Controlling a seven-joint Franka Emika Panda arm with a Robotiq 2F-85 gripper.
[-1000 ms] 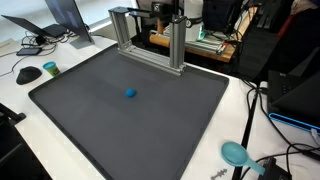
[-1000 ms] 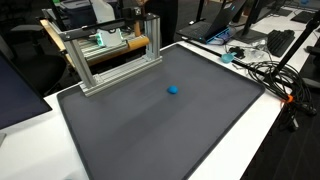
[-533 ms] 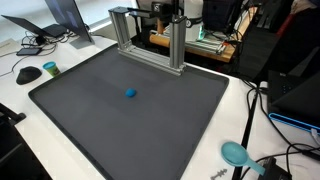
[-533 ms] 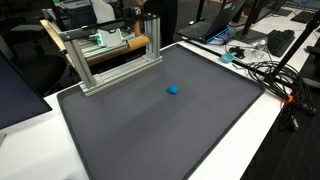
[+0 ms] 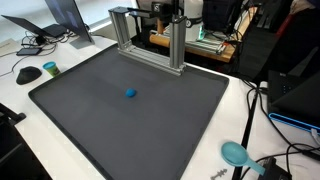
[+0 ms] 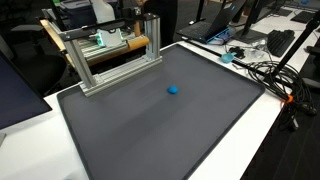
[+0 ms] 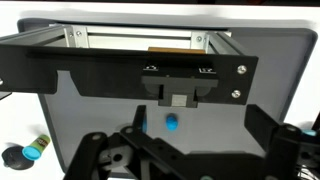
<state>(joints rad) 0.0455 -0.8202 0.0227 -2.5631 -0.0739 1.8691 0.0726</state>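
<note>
A small blue ball (image 5: 130,94) lies alone near the middle of a large dark grey mat (image 5: 90,130); it shows in both exterior views (image 6: 173,89). In the wrist view the ball (image 7: 170,123) sits on the mat far below, between my gripper's (image 7: 200,130) two dark fingers (image 7: 262,128). The jaws stand wide apart and hold nothing. I cannot make out the gripper in either exterior view. An aluminium frame (image 5: 150,35) stands at the mat's back edge.
A computer mouse (image 5: 28,74) and a small teal object (image 5: 49,68) lie beside the mat on the white table. A teal round thing (image 5: 235,153) and cables (image 6: 272,75) lie past the mat's edges. A laptop (image 5: 65,15) stands behind.
</note>
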